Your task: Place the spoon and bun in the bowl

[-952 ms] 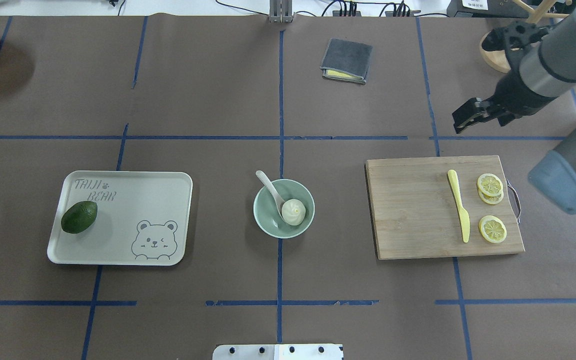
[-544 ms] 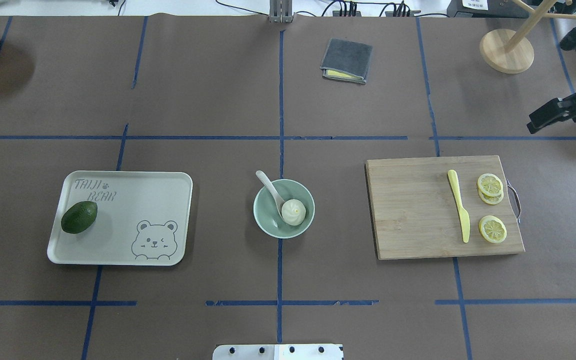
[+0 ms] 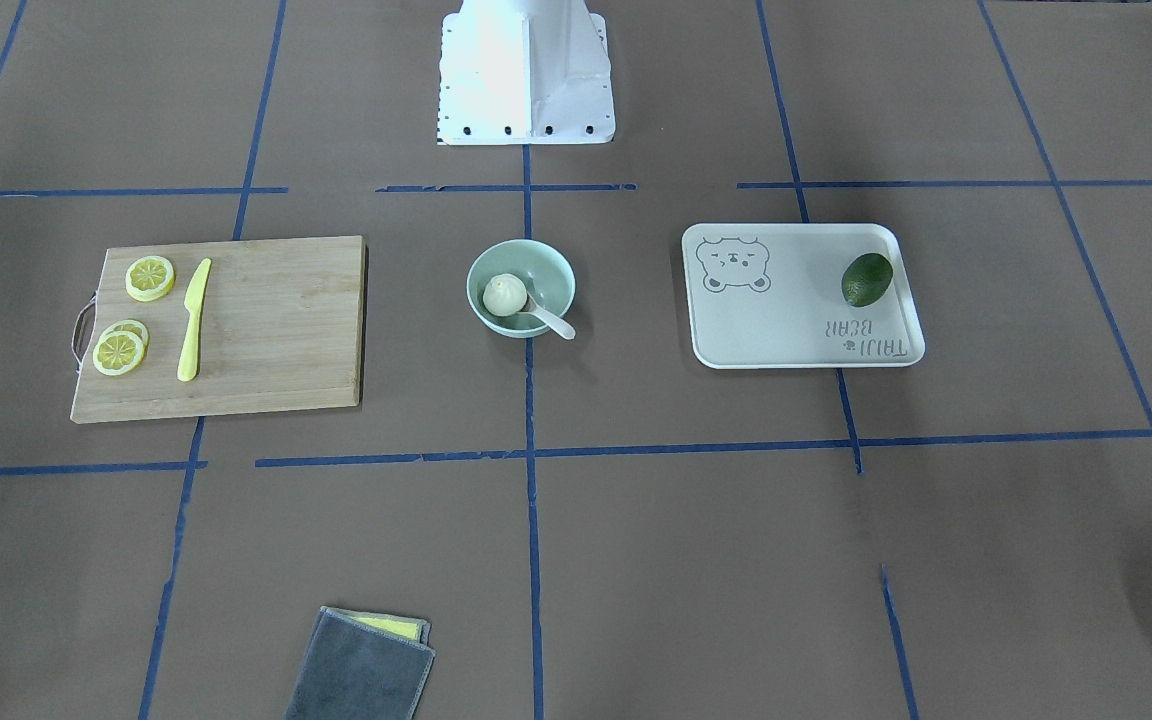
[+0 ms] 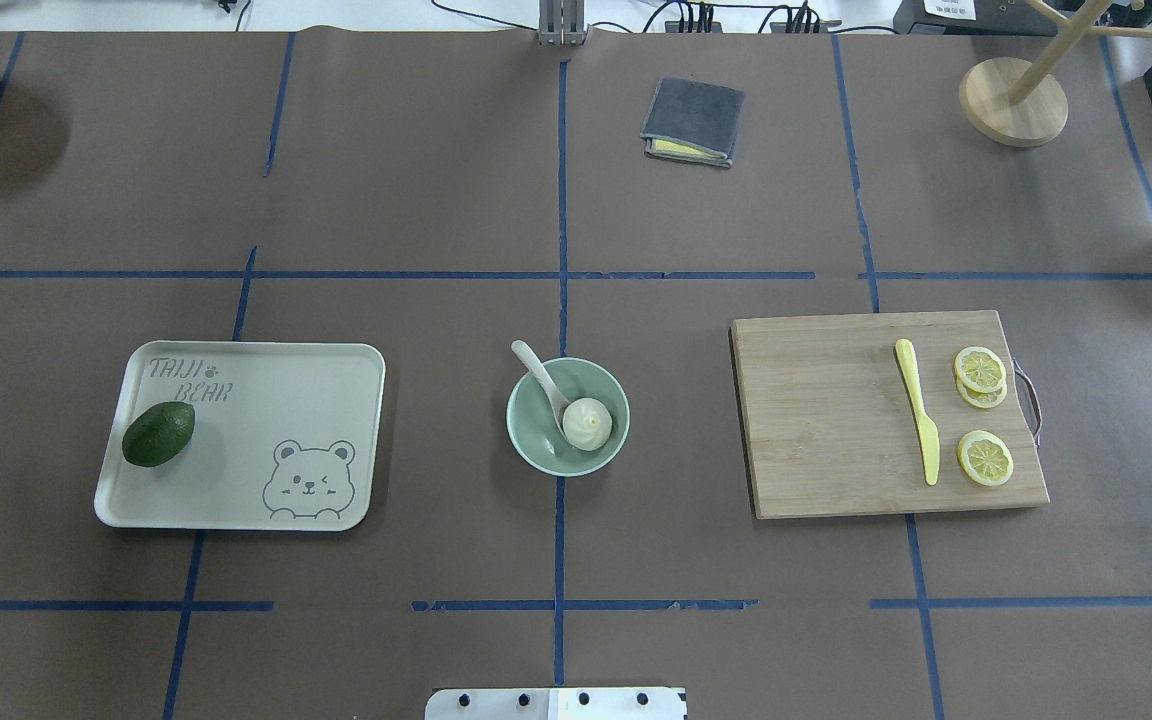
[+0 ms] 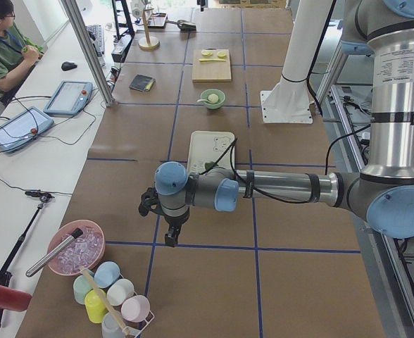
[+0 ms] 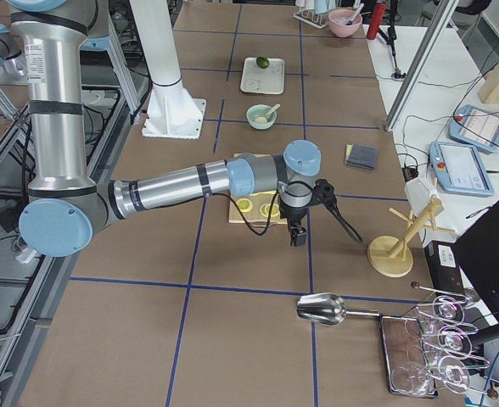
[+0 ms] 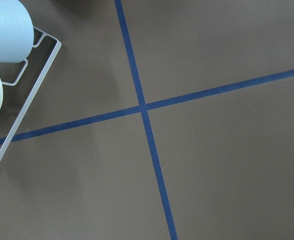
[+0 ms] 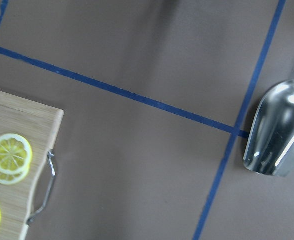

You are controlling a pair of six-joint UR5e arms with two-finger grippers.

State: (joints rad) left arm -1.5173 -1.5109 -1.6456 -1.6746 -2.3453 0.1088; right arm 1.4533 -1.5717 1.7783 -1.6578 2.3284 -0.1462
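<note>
Spoon (image 4: 541,375) rests with its scoop inside the bowl (image 4: 526,445). Its handle leans out over the far-left rim, which props it at a slant. The bun (image 4: 587,423) sits in the bowl, touching the scoop. Both items are judged placed.

The right claw (image 6: 299,236) hangs over the counter (image 4: 436,200) past the cutting board (image 4: 816,420), and the left claw (image 5: 170,238) hangs at the opposite end. How far open either claw is cannot be told. Neither holds a task item.

One second ago the right arm reached into the overhead view's upper right. It has now withdrawn from that view. The bowl's contents are unchanged.
</note>
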